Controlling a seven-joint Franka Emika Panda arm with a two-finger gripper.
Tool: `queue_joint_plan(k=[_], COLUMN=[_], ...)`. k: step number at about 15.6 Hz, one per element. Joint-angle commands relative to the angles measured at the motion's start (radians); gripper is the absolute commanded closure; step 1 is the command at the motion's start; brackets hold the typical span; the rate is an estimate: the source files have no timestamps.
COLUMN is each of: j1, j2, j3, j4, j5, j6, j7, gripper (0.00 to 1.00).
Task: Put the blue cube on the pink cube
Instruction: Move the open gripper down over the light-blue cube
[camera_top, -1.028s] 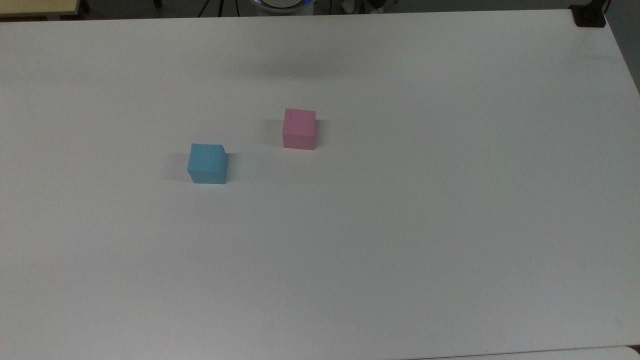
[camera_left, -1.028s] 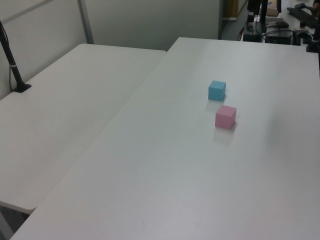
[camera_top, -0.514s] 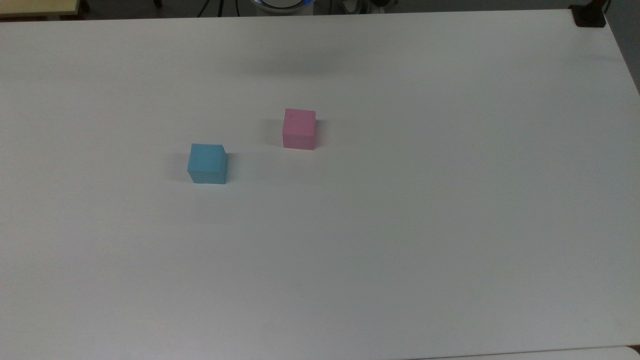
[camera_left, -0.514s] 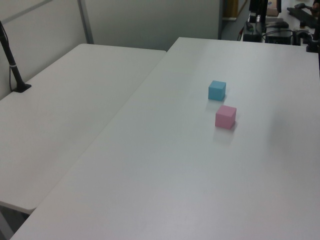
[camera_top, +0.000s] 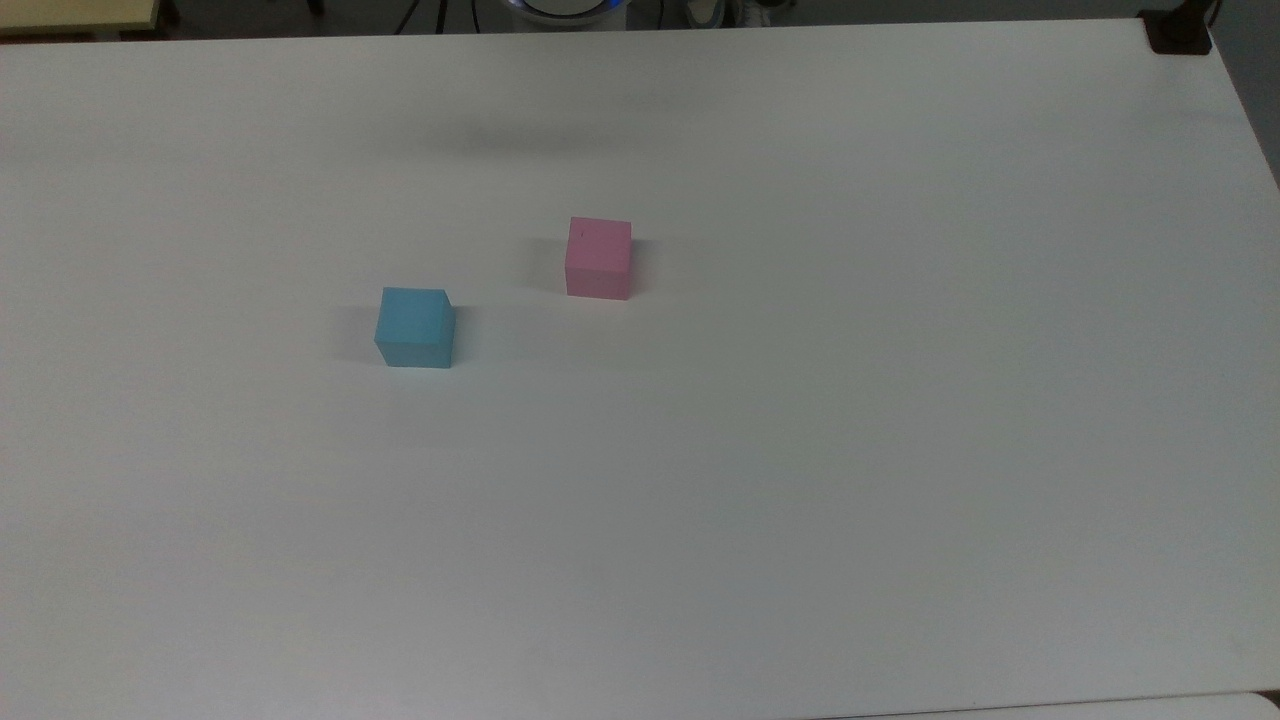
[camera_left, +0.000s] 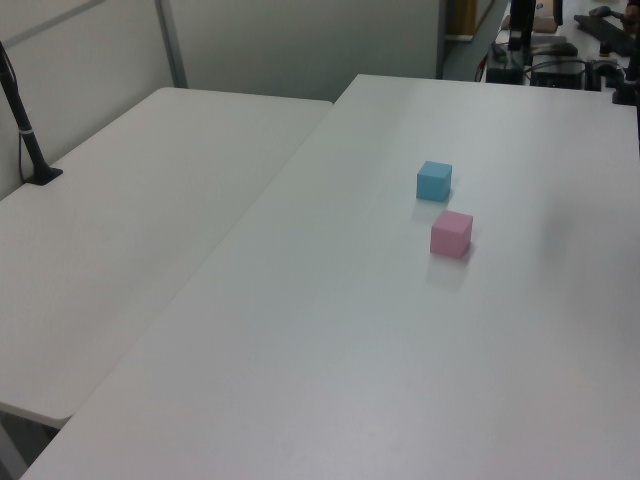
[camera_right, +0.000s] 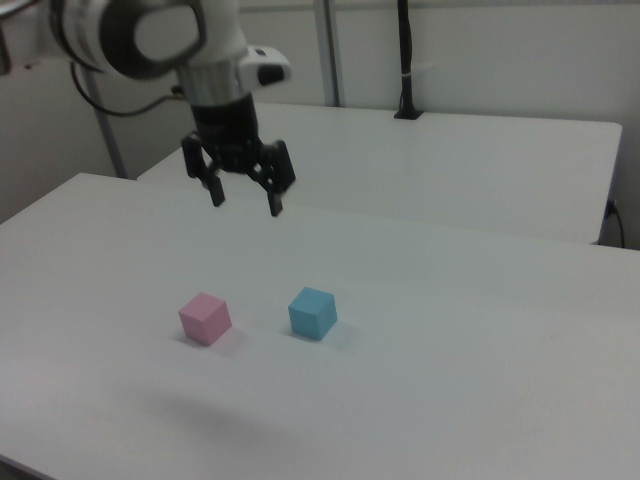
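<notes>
The blue cube (camera_top: 415, 327) (camera_left: 434, 181) (camera_right: 313, 312) rests on the white table (camera_top: 800, 450), a short gap from the pink cube (camera_top: 598, 258) (camera_left: 451, 234) (camera_right: 205, 318). In the top view the blue one lies left of and nearer than the pink one. In the right view my gripper (camera_right: 245, 204) hangs open and empty well above the table, over the space behind the two cubes. Its two black fingers (camera_right: 213, 190) point down, spread wide.
A second white table (camera_left: 130, 230) adjoins in the left view, with a black pole (camera_left: 25, 130) clamped at its far edge. Dark gear (camera_left: 560, 60) sits past the main table's end. A black clamp (camera_top: 1180, 35) sits at the top view's upper right corner.
The soft shadow on the table behind the pink cube has slid toward the top view's left. Both cubes have stayed put.
</notes>
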Motion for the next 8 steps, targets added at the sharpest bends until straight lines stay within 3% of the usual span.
queue_joint_plan(k=[1,8], j1=[0.001,0.055], j2=[0.077,0.295], j3=[-0.027,-0.016], j4=[-0.086,-0.096], j5=[0.088,0.094], j6=[0.178,0.479], j7=[-0.019,0.156], gripper=[0.0,0.0])
